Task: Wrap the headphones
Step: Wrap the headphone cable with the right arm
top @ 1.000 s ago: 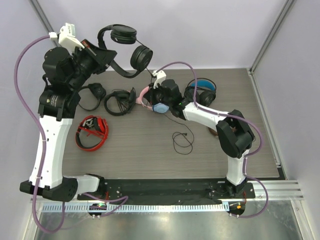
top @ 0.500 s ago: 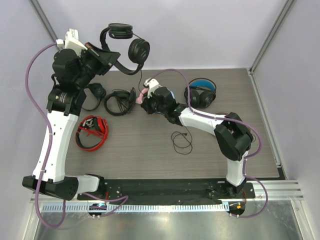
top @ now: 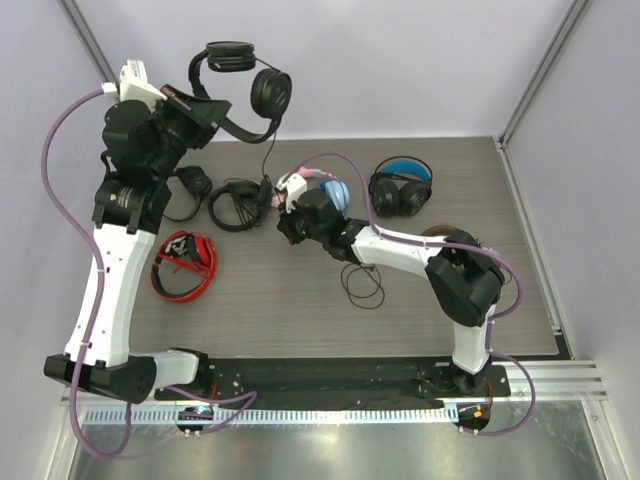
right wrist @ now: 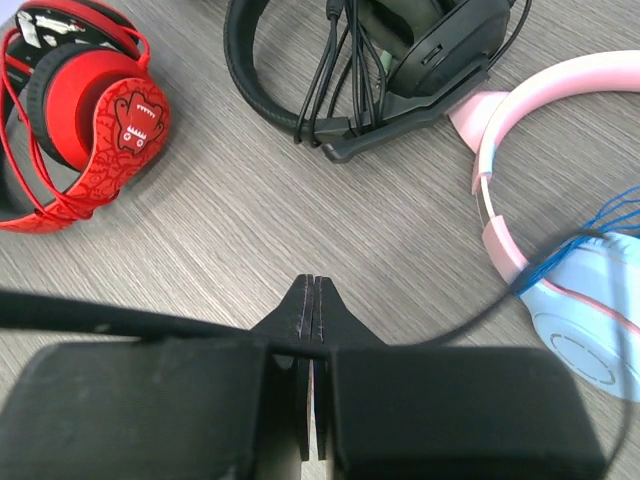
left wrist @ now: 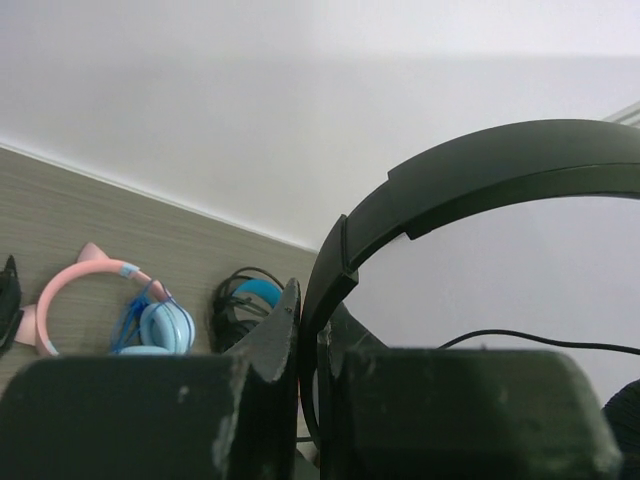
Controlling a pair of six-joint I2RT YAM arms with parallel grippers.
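**As the right hand (top: pixel 288 228) slides left, the cable (top: pixel 267 150) pays out**

Since a second ago, the right hand has swung off the pink-and-blue pair (top: pixel 336 194) toward the middle of the surface (top: pixel 280 310). It is clenched on the thin cable. Meanwhile the left hand (top: pixel 212 118) has carried the headphones (top: pixel 250 85) slightly lower. That probably pulls slack from the loose loop (top: pixel 363 285) lying by the right forearm and readies a length for winding. No turn shows around the headband yet.

The left arm stands tall, its hand clamped on the headband, with the headphones in the air over the surface's far-left corner. The right arm reaches low and forward, its fingers angled down-left.
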